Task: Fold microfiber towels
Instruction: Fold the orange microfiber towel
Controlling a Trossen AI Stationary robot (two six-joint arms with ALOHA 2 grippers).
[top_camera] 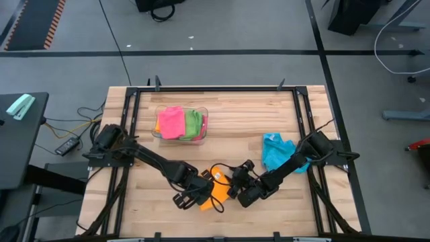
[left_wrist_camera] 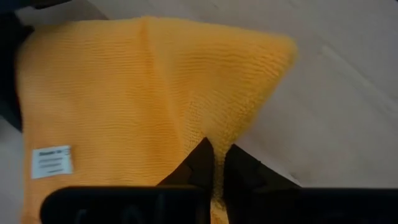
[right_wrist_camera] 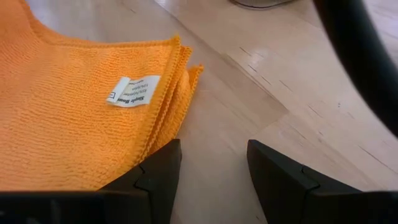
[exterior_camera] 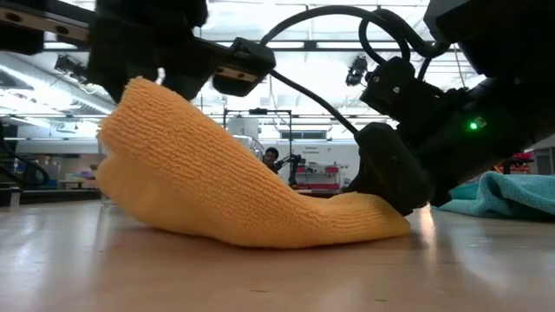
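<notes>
pinching a raised fold of the orange microfiber towel [left_wrist_camera: 124, 106], the left tool [left_wrist_camera: 214, 163] is clenched on the cloth, its two dark fingers pressed together with only a thin ridge of fabric between them in the left wrist view. the low view shows what that view does not: the towel [exterior_camera: 225, 182] is lifted on one side into a hump under the left tool [exterior_camera: 152, 74], then slopes down to a flat edge lying on the wooden surface [exterior_camera: 277, 269], where the right tool [exterior_camera: 395, 173] sits just at that low end. the right wrist view adds the detail that the right tool [right_wrist_camera: 211, 171] is released, its dark fingers spread with bare wood between them, one finger at the towel's stacked edges [right_wrist_camera: 177, 81], where several layers and a small white label [right_wrist_camera: 134, 90] show. the cloth is looped, ribbed and soft, with stitched borders. from above, the towel [top_camera: 216, 187] lies near the front edge of the slatted surface [top_camera: 228, 111], between the two tools. farther back a crumpled teal-blue towel [top_camera: 277, 151] lies beside the right arm, and beyond, a clear plastic bin [top_camera: 201, 138] holds a pink towel [top_camera: 170, 122] and a green towel [top_camera: 193, 124].
</notes>
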